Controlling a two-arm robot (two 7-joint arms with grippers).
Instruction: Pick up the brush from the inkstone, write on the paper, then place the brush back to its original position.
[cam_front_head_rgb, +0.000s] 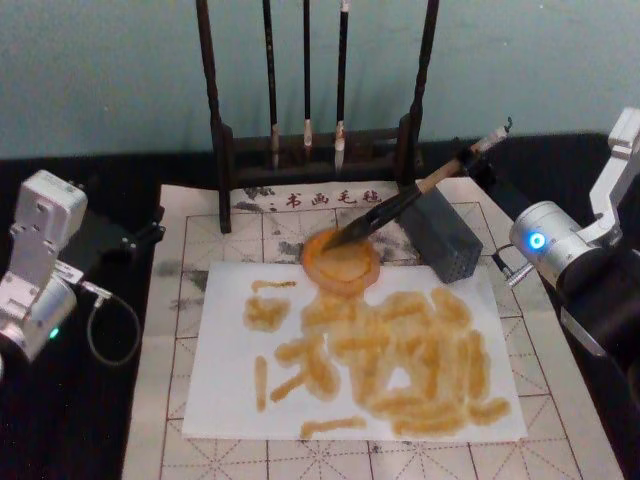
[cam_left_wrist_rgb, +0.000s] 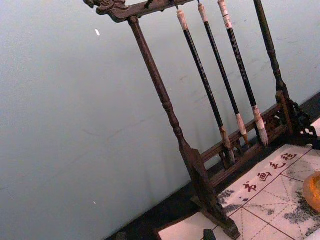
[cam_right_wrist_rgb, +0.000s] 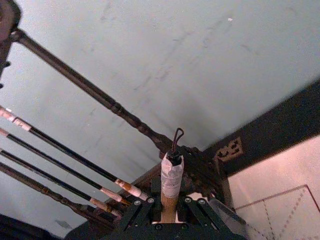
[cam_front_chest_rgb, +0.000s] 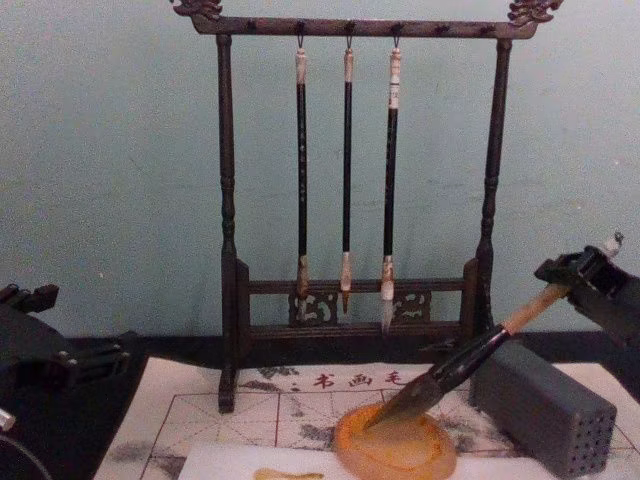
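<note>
The brush (cam_front_head_rgb: 400, 205) is held near its capped end by the right gripper (cam_front_chest_rgb: 582, 276), closed around the tan handle. It is slanted down so that the dark bristles are laid in the inkstone (cam_front_head_rgb: 320, 272), just beside the grey block (cam_front_head_rgb: 450, 240). The paper (cam_front_head_rgb: 225, 385) is covered with orange strokes, but the brush has just been grasped and is being picked up. The left gripper (cam_front_head_rgb: 140, 238) is parked at the table's left, its jaws open
</note>
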